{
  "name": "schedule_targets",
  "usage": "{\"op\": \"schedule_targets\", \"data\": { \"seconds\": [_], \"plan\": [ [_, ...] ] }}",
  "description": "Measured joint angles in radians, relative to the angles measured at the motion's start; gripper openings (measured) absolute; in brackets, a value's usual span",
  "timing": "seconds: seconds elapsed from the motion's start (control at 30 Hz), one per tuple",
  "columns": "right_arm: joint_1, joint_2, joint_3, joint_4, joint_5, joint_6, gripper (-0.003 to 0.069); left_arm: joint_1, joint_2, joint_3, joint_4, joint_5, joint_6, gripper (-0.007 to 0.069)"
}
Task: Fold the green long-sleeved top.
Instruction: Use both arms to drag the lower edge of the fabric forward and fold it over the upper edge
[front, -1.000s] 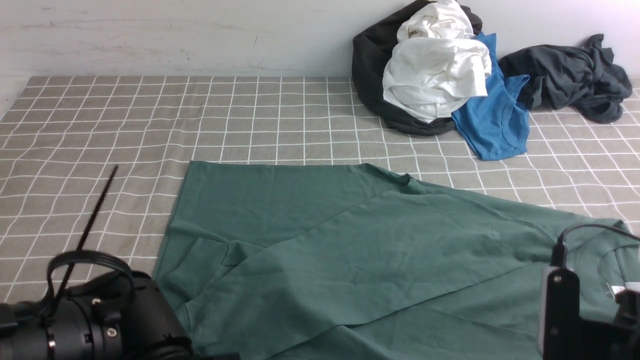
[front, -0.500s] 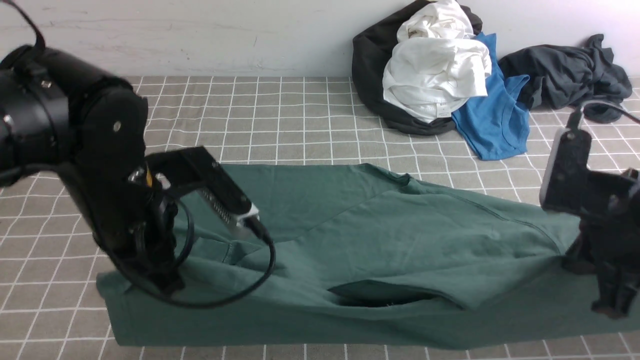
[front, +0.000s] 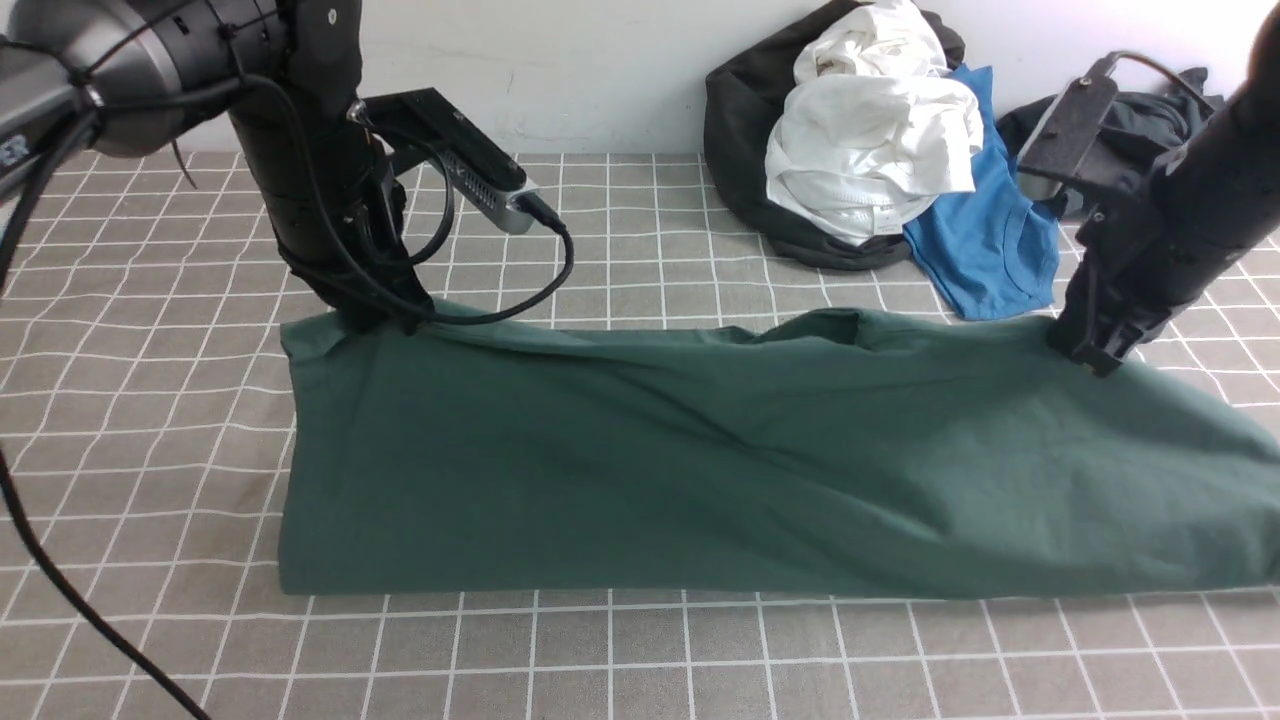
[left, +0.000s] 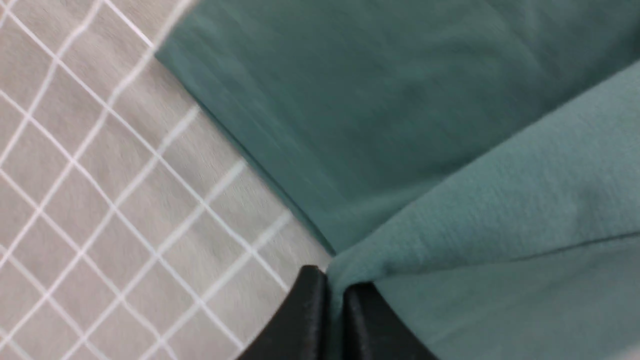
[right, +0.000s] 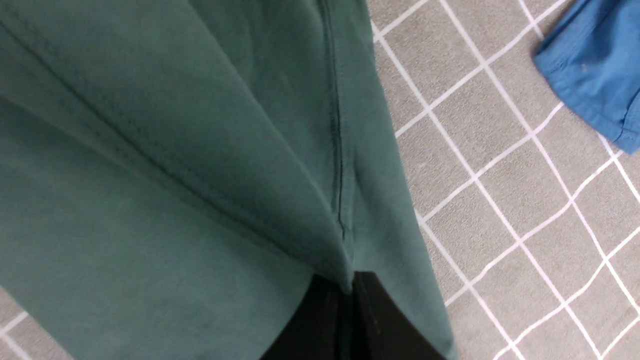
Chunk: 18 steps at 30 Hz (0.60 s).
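At the left, the far left corner of the green long-sleeved top (front: 650, 470) is pinched by the left gripper (front: 385, 318). In the left wrist view the jaws are seen pressed together on a bunched fold of fabric. The corner appears to be held a little above the checked tablecloth (front: 150, 420) — presumably so that the edge can be carried over the layer beneath without dragging it.

Across the middle, the top is spread in a long band on the tablecloth. Its near edge lies flat and fairly straight, while its far edge is strung between the two grips, with a loose hump of cloth towards the right. The fold is judged to be part way through, since the far edge is not yet laid down.

Behind, the blue shirt (front: 990, 240) lies near that edge but apart from it. At the right, the right gripper (front: 1095, 355) is closed on the far right part of the top — a seam is seen running into its jaws in the right wrist view. Both ends are gripped at like height, so that the edge can be set down squarely.
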Motion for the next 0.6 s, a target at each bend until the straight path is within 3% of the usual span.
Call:
{"op": "schedule_targets", "data": {
  "seconds": [0.17,0.43,0.6],
  "plan": [
    [-0.002,0.096,-0.049,-0.007,-0.037,0.008,0.0005,0.032,0.124,-0.089,-0.021,-0.043,0.001,0.0006],
    [-0.002,0.183,-0.051,-0.059,-0.192,0.119,0.0018,0.062,0.253,-0.114,-0.03,-0.163,0.003,0.0032],
    [-0.003,0.213,-0.052,-0.076,-0.27,0.226,0.0095,0.072,0.293,-0.116,-0.023,-0.24,-0.003,0.0135]
  ]
}}
